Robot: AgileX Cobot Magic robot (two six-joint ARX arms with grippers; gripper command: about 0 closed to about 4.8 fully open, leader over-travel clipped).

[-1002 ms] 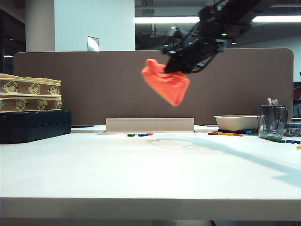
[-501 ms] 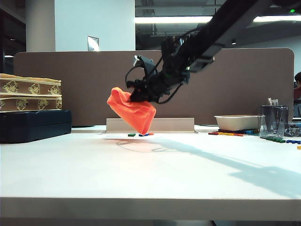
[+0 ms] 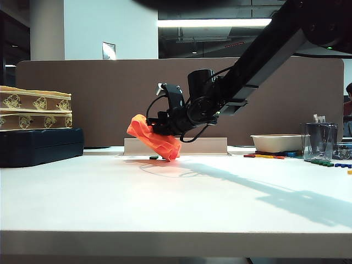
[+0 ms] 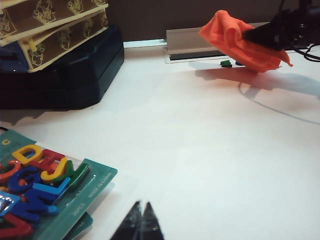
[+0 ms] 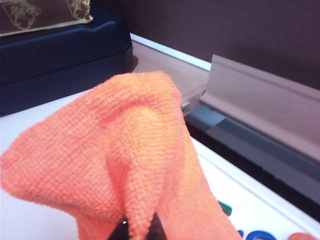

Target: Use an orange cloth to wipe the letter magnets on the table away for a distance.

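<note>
We brought the orange cloth [image 3: 154, 138] down beside the letter magnets [image 4: 226, 63].

Our right hand [image 3: 163, 124], clenched on the bunched cloth, reached low from the right so its hanging end met the table [image 3: 165, 198] beside the magnets at the back rail; our left hand [image 4: 140, 224] rested clenched, near the packaged letters [image 4: 37, 187].

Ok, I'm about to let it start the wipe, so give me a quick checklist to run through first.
1. Right gripper shut on the orange cloth: ok.
2. Cloth down at the letter magnets near the back rail: ok.
3. Cloth touching the table: ok.
4. Magnets visible beside the cloth: ok, a green one shows.
5. Left gripper shut, away from the wiping spot: ok.
</note>
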